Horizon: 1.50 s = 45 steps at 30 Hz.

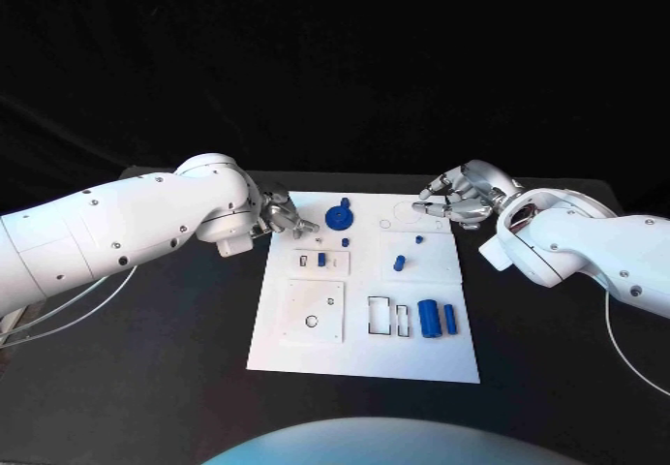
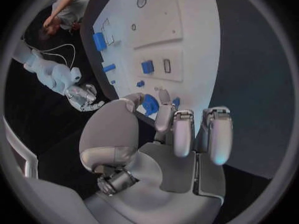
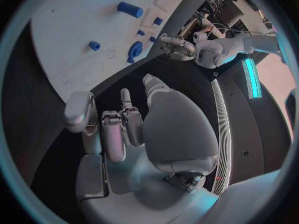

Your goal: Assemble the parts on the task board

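Item: white task board, lying in the middle of the black surface, its long axis running away from the robot.

Parts on the board: a round blue piece is sitting near the board's far edge, left of centre. A small blue block is standing in a recessed panel nearer the robot. A short blue peg is standing toward the board's middle. Two blue cylinders are lying side by side near the board's right edge, toward the robot, long axes parallel to the board's.

Left robot hand: hovering over the board's far left corner, fingers apart and loosely curled, gripping nothing. In the left wrist view the round blue piece is showing just past the fingertips, close but apparently not touching. This hand is judged the nearer one to that piece, which lies to its right along the far edge.

Right robot hand: hanging just off the board's far right corner, fingers half curled and spread, holding nothing; the right wrist view is showing the palm empty.

Judgement: assembly is barely begun; most parts are lying loose.

Room: dark, black backdrop beyond the surface.
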{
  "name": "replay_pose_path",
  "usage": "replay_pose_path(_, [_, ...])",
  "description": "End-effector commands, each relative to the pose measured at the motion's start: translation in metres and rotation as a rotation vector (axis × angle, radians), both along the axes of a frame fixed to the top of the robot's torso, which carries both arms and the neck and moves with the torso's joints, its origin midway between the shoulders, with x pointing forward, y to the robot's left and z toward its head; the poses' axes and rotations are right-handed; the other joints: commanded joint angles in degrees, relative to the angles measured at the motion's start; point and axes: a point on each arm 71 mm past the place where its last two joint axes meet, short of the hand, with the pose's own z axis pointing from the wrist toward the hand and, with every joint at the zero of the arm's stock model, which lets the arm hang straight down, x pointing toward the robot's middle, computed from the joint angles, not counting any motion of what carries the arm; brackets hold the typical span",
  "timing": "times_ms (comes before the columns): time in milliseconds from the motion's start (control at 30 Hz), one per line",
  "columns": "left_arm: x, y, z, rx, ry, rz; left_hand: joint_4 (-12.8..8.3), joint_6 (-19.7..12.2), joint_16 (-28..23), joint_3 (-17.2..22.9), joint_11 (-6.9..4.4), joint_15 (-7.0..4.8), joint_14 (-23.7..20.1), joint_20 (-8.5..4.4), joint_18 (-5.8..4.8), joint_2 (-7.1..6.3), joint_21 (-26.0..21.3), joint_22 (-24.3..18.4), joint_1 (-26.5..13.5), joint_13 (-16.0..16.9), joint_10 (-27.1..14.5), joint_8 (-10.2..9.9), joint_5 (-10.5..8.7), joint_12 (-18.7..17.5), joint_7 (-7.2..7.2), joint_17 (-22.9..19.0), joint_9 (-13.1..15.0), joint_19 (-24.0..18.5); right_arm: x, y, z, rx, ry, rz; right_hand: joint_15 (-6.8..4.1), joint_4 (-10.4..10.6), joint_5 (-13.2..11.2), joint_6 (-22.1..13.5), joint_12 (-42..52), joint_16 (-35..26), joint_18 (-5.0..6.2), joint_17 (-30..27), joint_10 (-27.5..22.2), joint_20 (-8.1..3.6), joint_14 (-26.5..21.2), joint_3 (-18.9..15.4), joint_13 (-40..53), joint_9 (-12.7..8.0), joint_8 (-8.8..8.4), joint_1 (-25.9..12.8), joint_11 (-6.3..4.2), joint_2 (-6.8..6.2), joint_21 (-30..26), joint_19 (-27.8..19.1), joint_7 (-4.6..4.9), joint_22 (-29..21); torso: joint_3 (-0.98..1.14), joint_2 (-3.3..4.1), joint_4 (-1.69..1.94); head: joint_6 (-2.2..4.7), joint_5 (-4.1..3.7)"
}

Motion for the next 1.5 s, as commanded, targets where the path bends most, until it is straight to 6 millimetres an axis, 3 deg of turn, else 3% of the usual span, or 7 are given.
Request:
replay_pose_path(33, [0.007, 0.006, 0.009, -0.009, 0.017, -0.008, -0.1, -0.7, 0.2, -0.4, 0.04, -0.03, 6.1, -0.01, -0.68, -0.09, -0.2, 13.5, -0.1, -0.2, -0.4, -0.6, 0.20, -0.3, -0.03, 15.1, -0.4, 4.4, -0.001, 0.002, -0.001, -0.017, 0.005, 0.023, -0.41, 0.0, 0.3, -0.3, -0.3, -0.1, 0.88, 11.2, -0.2, -0.22, 5.2, 0.4, 4.4, 0.1, 0.24, -0.4, -0.17, 0.03, 0.1, 0.1, -0.05, 0.0, 0.06, 0.05, -0.01, 0.32, 0.12])
replay_pose_path(267, [0.022, 0.017, 0.021, 0.039, -0.004, 0.007, -0.1, -1.8, 0.2, -1.1, 0.58, 0.43, 6.1, 0.41, -0.68, -0.05, -0.3, 13.5, 0.5, -0.6, -0.7, -3.0, -0.04, -0.5, 0.63, 15.1, -2.3, 4.4, -0.001, 0.002, -0.001, -0.020, 0.004, 0.024, -0.43, -0.1, 0.5, -0.3, -0.3, 0.0, 0.87, 11.3, -0.2, -0.23, 5.3, 0.6, 4.4, 0.1, 0.30, -0.3, -0.19, 0.09, 0.2, 0.1, -0.08, 0.1, -0.02, 0.18, -0.13, 0.81, 0.29])
replay_pose_path(533, [0.033, 0.017, 0.022, 0.087, -0.018, 0.010, -0.1, -1.9, 0.2, -1.1, 0.74, 0.58, 6.1, 0.56, -0.69, 0.21, -0.2, 13.5, 0.9, -0.6, -0.7, -3.7, -0.03, -0.5, 0.81, 15.1, -3.0, 4.5, 0.000, 0.003, -0.002, -0.021, 0.004, 0.024, -0.44, -0.1, 0.7, -0.3, -0.3, 0.0, 0.85, 11.3, -0.1, -0.24, 5.3, 0.7, 4.5, 0.1, 0.32, -0.3, -0.19, 0.11, 0.2, 0.2, -0.08, 0.1, -0.04, 0.23, 0.04, 0.90, 0.27])
replay_pose_path(800, [0.043, 0.012, 0.017, 0.114, 0.000, -0.010, -0.2, -3.1, 0.2, -1.5, 1.67, 1.39, 6.1, 1.31, -0.66, 0.06, -0.4, 13.5, 3.6, -3.1, -2.6, -7.3, 0.03, -2.2, 1.88, 15.1, -6.8, 4.4, 0.000, 0.003, -0.002, -0.020, 0.002, 0.022, -0.44, -0.1, 0.8, -0.3, -0.4, -0.1, 0.89, 11.2, -0.2, -0.25, 5.2, 0.7, 4.4, 0.2, 0.34, -0.3, -0.20, 0.11, 0.1, 0.1, -0.08, 0.0, -0.08, 0.31, -0.07, 0.81, 0.48])
replay_pose_path(1033, [0.046, 0.006, 0.011, 0.125, 0.019, -0.031, -0.1, -3.1, 0.2, -1.8, 1.91, 1.61, 6.1, 1.54, -0.64, 0.09, -0.4, 13.5, 3.9, -4.5, -3.5, -8.0, -0.60, -3.1, 2.13, 15.1, -7.9, 4.4, 0.000, 0.003, -0.001, -0.019, -0.001, 0.020, -0.44, -0.1, 0.9, -0.3, -0.4, -0.1, 0.93, 11.1, -0.3, -0.25, 5.2, 0.8, 4.3, 0.2, 0.33, -0.3, -0.20, 0.12, -0.1, 0.1, -0.08, -0.1, -0.21, 0.49, -0.25, 0.94, 0.54])
replay_pose_path(1367, [0.046, 0.002, 0.008, 0.137, 0.039, -0.045, -0.1, -3.0, 0.2, -2.0, 2.01, 1.72, 6.1, 1.65, -0.65, 0.34, -0.4, 13.5, 3.7, -4.9, -3.8, -8.3, -0.93, -3.4, 2.22, 15.1, -8.3, 4.4, 0.000, 0.003, -0.001, -0.017, -0.003, 0.018, -0.44, 0.0, 0.9, -0.4, -1.1, -0.2, 1.01, 10.9, -0.8, -0.26, 5.2, 0.8, 3.5, 0.2, 0.31, -0.3, -0.19, 0.08, -0.5, -0.1, -0.06, -0.4, -0.20, 0.53, -0.11, 0.91, 0.75])
replay_pose_path(1500, [0.045, 0.001, 0.006, 0.141, 0.057, -0.060, -0.2, -2.3, 0.2, -2.0, 1.98, 1.74, 6.1, 1.71, -0.64, 0.67, -0.4, 13.5, 4.0, -4.9, -3.7, -8.1, -0.94, -3.4, 2.14, 15.1, -8.5, 4.4, 0.000, 0.003, -0.001, -0.016, -0.004, 0.018, -0.44, 0.0, 0.9, -0.4, -1.1, -0.2, 1.00, 10.9, -0.8, -0.26, 5.2, 0.8, 3.6, 0.1, 0.30, -0.4, -0.18, 0.06, -0.4, -0.1, -0.05, -0.3, -0.22, 0.47, -0.23, 0.73, 0.90])
